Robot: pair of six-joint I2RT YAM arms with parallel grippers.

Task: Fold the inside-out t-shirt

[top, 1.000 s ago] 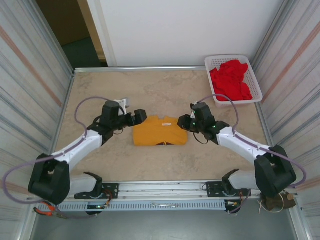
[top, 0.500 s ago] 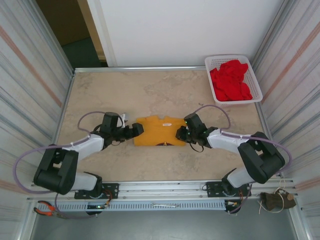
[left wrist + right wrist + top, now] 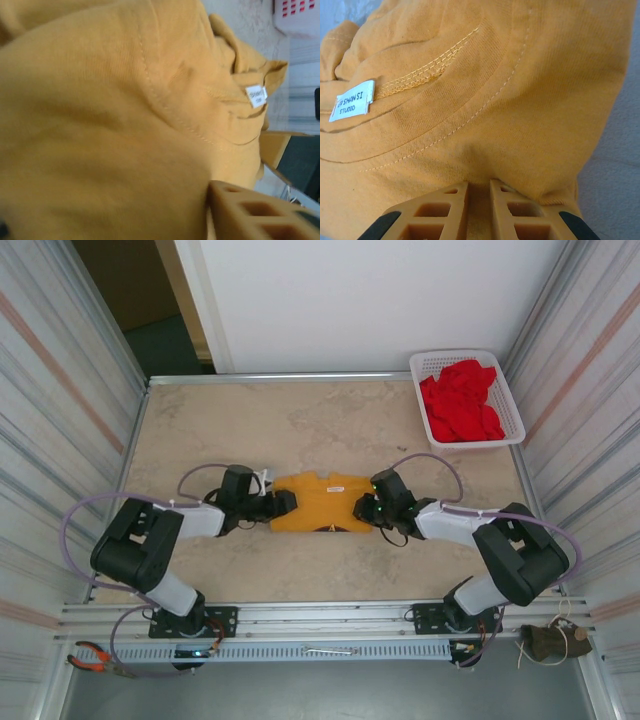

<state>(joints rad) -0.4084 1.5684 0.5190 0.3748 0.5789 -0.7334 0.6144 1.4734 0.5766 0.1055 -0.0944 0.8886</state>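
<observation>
Right wrist: right claw [image 3: 479, 190] at mustard t-shirt [image 3: 530, 75] edge, its tips slightly apart. Opposite, left claw [image 3: 283, 503] meets cloth; grip cannot be told. Best confirm both pinches, then lift level.

Mustard-yellow t-shirt [image 3: 318, 502], inside-out, partly folded, white tag [image 3: 354, 106] showing, lying flat

The beige, stone-patterned table [image 3: 320, 420] carries two things. An inside-out t-shirt [image 3: 320, 503], mustard yellow and folded to a compact rectangle, lies flat between the left gripper [image 3: 285, 502] and the right gripper [image 3: 362, 505], its side edges meeting their fingertips and its white tag [image 3: 328, 479] facing up. A white lattice basket [image 3: 512, 405] sits well beyond the right gripper, in the far corner on that side.
</observation>
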